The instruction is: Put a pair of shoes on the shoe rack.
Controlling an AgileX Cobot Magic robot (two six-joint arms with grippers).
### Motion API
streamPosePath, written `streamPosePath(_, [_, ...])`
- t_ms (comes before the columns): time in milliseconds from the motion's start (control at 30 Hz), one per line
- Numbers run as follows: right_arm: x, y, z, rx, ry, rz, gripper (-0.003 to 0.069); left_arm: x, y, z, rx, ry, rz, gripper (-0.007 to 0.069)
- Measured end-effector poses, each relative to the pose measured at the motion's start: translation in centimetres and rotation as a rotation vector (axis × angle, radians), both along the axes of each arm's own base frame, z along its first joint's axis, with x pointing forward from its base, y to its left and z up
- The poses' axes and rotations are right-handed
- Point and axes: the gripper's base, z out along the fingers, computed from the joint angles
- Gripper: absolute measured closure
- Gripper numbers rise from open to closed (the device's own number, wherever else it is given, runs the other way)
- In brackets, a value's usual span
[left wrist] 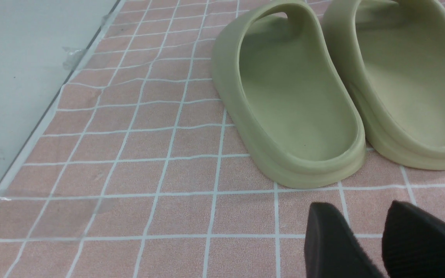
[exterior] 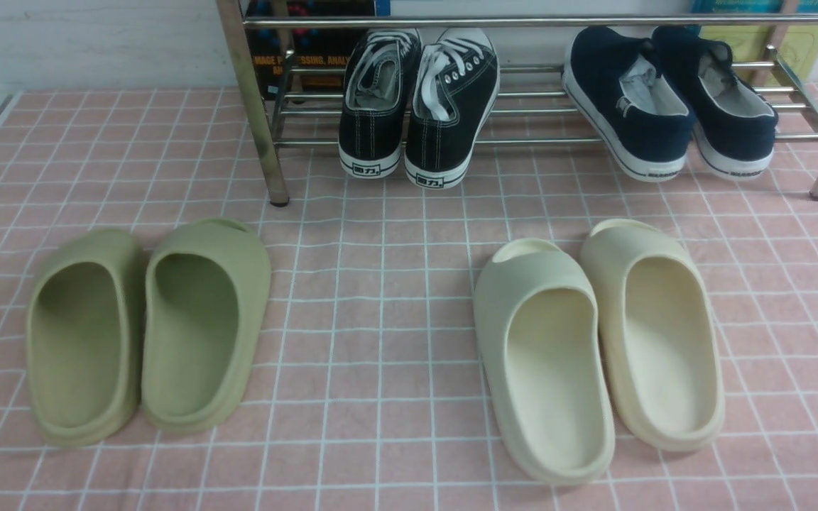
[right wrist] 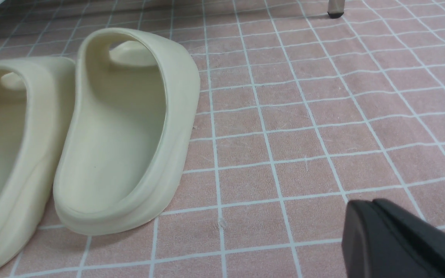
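Right gripper is closed and empty; left gripper, also empty, stands slightly parted. Farther off, at one o'clock, both navy slip-ons rest on the shoe rack; placing looks finished, nothing apparently left.

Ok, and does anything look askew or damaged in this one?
Nothing looks damaged. Slightly askew: the navy slip-on shoes sit angled on the shoe rack, heels jutting past its front bar.
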Motion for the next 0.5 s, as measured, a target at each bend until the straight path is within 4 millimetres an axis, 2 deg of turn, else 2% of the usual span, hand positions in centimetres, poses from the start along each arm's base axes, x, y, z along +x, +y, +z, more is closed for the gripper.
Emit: streamPosePath(500, [0.0,0.0,0.0,0.0,0.001,0.0,0.065,0.0,0.0,0.0,0.0,0.0,0.0,0.0385])
